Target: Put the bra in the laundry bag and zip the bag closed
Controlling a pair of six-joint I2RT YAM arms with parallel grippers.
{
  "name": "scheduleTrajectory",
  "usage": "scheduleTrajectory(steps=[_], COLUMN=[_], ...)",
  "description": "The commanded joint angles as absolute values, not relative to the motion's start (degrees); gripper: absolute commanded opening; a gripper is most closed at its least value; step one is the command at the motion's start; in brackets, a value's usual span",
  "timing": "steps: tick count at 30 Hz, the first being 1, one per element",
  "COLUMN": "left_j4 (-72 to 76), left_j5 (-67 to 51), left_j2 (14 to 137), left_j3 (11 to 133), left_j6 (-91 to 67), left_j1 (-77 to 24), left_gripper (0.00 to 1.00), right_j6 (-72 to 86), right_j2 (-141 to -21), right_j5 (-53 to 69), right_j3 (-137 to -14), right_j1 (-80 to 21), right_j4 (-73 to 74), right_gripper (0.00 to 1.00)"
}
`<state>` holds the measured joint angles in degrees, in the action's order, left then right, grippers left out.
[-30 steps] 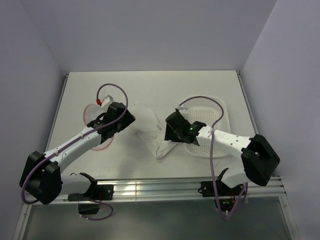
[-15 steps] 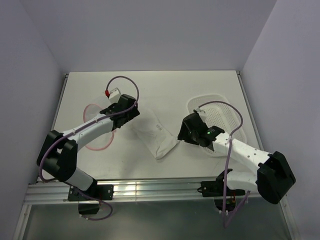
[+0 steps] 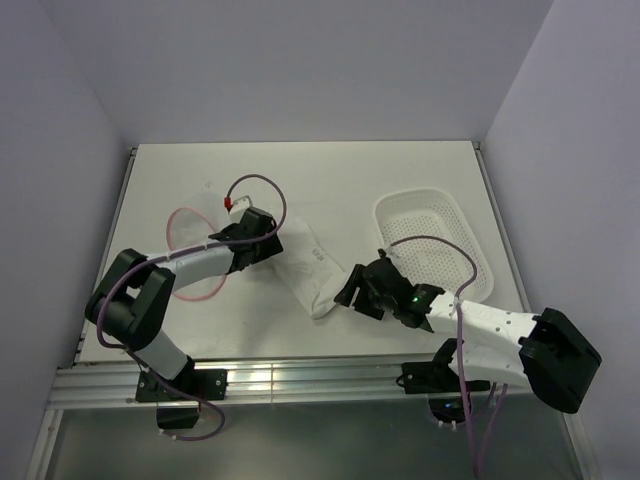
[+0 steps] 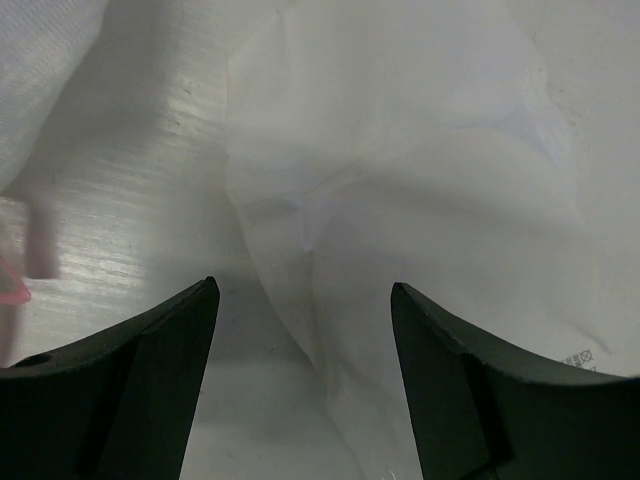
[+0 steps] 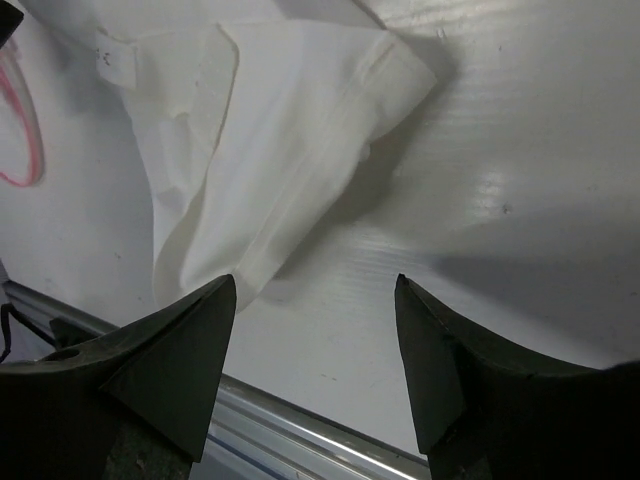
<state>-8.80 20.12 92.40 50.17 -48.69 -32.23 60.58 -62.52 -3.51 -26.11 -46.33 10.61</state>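
**While the bra lies loose on the table, both grippers stand spread and empty**

Since the bra [image 3: 305, 265] is spread flat on the table [image 3: 400, 170], outside the laundry bag [image 3: 188, 232], none of the task looks done yet. The bag lies just left of the bra, partly under the left arm, and whether its zipper is open I cannot tell.

The left gripper [image 3: 268, 243] hovers over the bra's left, far end. In its wrist view the jaws stand wide apart with a fabric fold [image 4: 400, 200] below them. The right gripper [image 3: 350, 290] sits at the bra's near right corner, jaws likewise spread and holding nothing [image 5: 315, 280]. A white perforated basket [image 3: 430, 195] stands well to the right of the bra.

The main risk, I judge, is a shallow pinch. Closing on one thin layer or an edge could let the limp cloth slide out on lifting. The left arm could also nudge the bag away from the bra.
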Motion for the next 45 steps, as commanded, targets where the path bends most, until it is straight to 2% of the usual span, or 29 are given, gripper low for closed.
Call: scheduleTrajectory(steps=[1, 5, 13, 19, 20, 22, 24, 25, 28, 29, 33, 35, 45], left_j4=[-1.76, -0.53, 2.19, 3.16, 3.34, 4.30, 5.53, 5.89, 7.38, 7.82, 9.31, 9.23, 8.96], left_j5=[17.32, 16.35, 15.21, 14.77, 14.68, 14.15, 13.80, 13.45, 12.31, 12.04, 10.99, 11.07, 11.95], left_j2=[90.70, 91.32, 91.58, 92.02, 92.20, 92.64, 92.99, 92.99, 93.08, 92.99, 91.06, 90.36, 84.38], left_j3=[48.52, 47.11, 45.18, 43.77, 43.51, 43.16, 42.72, 42.45, 42.10, 41.75, 40.87, 40.52, 38.76], left_j6=[-47.20, -47.55, -47.90, -47.90, -47.99, -48.16, -48.43, -48.69, -48.95, -49.13, -49.66, -50.10, -52.73], left_j1=[-32.34, -32.34, -32.34, -32.43, -32.34, -32.34, -32.43, -32.52, -32.69, -32.87, -34.19, -35.32, -41.92], left_gripper=[0.76, 0.74, 0.67, 0.61, 0.59, 0.58, 0.54, 0.51, 0.42, 0.35, 0.16, 0.01, 0.00], right_j6=[66.70, 70.65, 74.09, 74.18, 73.66, 72.78, 71.37, 70.50, 68.39, 67.77, 65.22, 63.81, 56.96], right_j2=[-63.10, -65.65, -74.43, -73.93, -73.05, -70.58, -69.18, -68.04, -66.54, -66.45, -65.92, -65.83, -65.82], right_j5=[-3.16, -4.83, -9.13, -13.00, -14.57, -16.08, -18.36, -19.50, -21.00, -21.35, -22.24, -22.50, -22.41], right_j3=[-23.12, -21.09, -22.15, -22.94, -23.03, -23.73, -24.78, -25.39, -26.63, -27.67, -30.32, -32.16, -47.97], right_j1=[-47.63, -48.95, -50.80, -51.06, -50.98, -50.98, -51.06, -50.98, -51.06, -51.06, -50.98, -51.06, -51.06], right_j4=[0.27, -7.98, -15.46, -12.75, -10.39, -7.84, -4.14, -2.30, -0.44, 1.82, 4.48, 6.40, 24.42], right_gripper=[0.72, 0.73, 0.72, 0.60, 0.55, 0.52, 0.44, 0.37, 0.28, 0.26, 0.18, 0.14, 0.14])
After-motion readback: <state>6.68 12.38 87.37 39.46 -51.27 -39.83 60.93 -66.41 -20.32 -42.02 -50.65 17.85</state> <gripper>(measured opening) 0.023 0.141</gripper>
